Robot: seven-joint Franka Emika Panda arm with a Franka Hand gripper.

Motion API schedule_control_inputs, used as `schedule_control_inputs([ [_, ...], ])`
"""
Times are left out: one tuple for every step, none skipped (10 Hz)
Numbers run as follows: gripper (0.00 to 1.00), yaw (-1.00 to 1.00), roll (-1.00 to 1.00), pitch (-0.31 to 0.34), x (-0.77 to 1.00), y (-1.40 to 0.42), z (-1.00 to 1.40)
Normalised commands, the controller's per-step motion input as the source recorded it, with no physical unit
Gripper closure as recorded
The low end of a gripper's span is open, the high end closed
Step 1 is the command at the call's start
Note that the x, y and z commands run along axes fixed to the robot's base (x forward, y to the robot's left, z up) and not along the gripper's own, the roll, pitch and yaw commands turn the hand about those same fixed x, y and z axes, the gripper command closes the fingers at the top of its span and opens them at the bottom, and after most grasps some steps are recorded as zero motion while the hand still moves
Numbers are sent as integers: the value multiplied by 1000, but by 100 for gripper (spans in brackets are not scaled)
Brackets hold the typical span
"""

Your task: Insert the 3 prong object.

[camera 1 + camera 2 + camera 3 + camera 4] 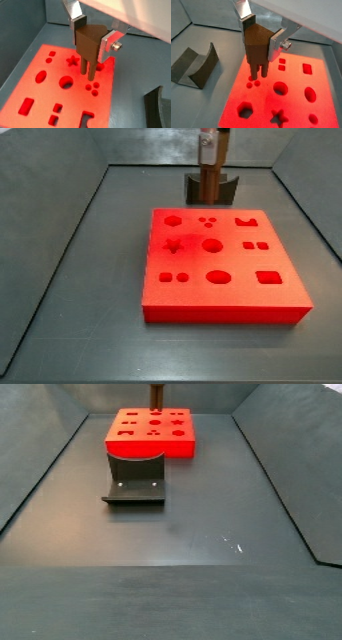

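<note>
My gripper (93,35) is shut on the 3 prong object (87,44), a dark reddish-brown piece held upright with its thin prongs (87,74) pointing down. It hangs above the red block (40,95), clear of its top. The prong tips are near the cluster of three small round holes (93,88), which also shows in a wrist view (252,84). The gripper (262,35) grips the piece (256,45) by its flat sides. In a side view the gripper (209,138) and piece (210,158) are high over the block (221,268). It shows small in a side view (156,394).
The dark fixture (211,186) stands on the floor beside the red block (151,434), and also shows in a side view (135,484) and in a wrist view (194,65). The block has several other shaped holes. Grey bin walls (54,208) surround the floor.
</note>
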Motion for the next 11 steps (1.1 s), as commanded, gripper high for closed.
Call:
schedule_control_inputs([
  [100,720,251,130,363,0,0],
  [100,517,203,113,257,117,31],
  [100,0,0,0,0,-11,-46],
  [100,-3,266,414,574,63,0],
  [100,0,319,483,523,131,0],
  [100,0,330,497,463,186,46],
  [100,0,340,493,431,229,77],
  [100,0,147,500,543,146,0],
  [100,-37,-104,324,731,69,-94],
  [100,0,-154,47,394,0,-183],
  [100,31,-266,0,123,0,-209],
])
